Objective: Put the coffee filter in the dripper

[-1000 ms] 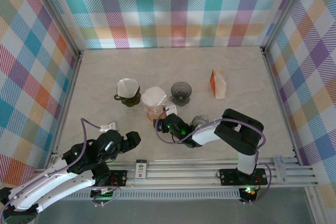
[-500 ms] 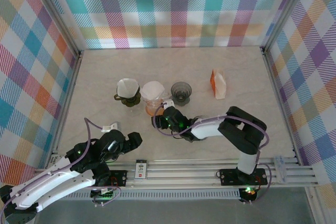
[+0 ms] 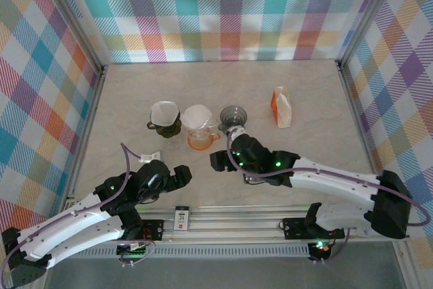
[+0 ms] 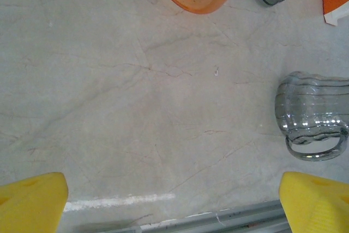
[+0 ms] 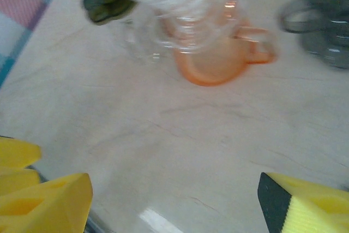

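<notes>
The paper filter (image 3: pixel 196 116) sits in the clear dripper (image 3: pixel 201 141), so my job looks done, and my left gripper (image 3: pixel 178 174) and right gripper (image 3: pixel 218 161) are spread wide and empty.

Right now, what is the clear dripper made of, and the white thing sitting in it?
The clear dripper looks like see-through, glossy plastic, though it could be glass: the table shows through it and its rim shines. The white coffee filter in it looks like thin paper, dull and without any shine.
</notes>
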